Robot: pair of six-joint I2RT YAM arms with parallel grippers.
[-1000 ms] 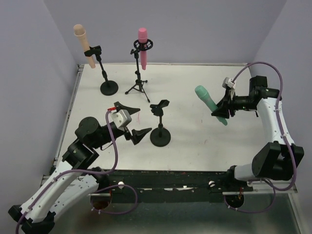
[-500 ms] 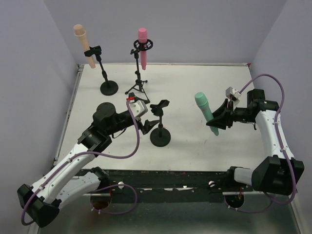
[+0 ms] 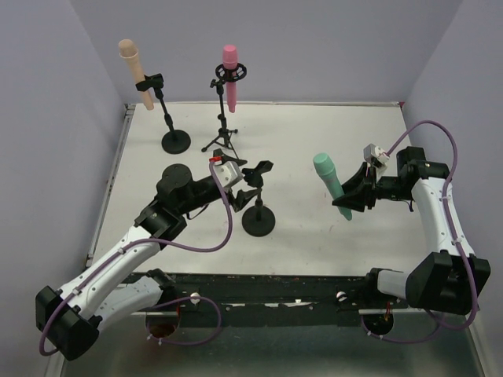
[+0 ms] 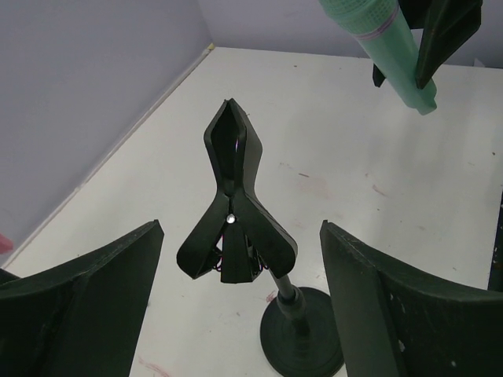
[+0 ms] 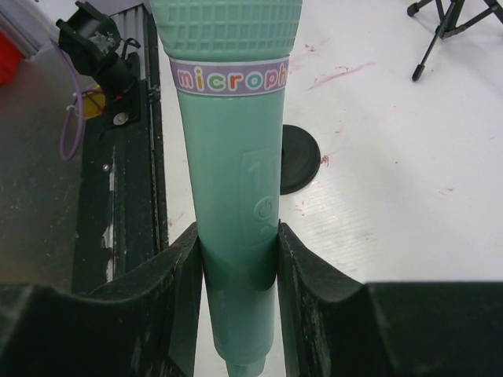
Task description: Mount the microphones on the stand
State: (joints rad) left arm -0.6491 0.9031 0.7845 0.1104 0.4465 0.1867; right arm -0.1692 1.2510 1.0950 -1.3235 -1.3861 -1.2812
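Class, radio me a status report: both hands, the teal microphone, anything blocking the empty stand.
Left hand open, straddling the empty clip stand. Right hand shut on teal microphone, airborne, right of stand. Nothing between them.

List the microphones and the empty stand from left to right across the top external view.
peach microphone → pink microphone → empty clip stand → teal microphone
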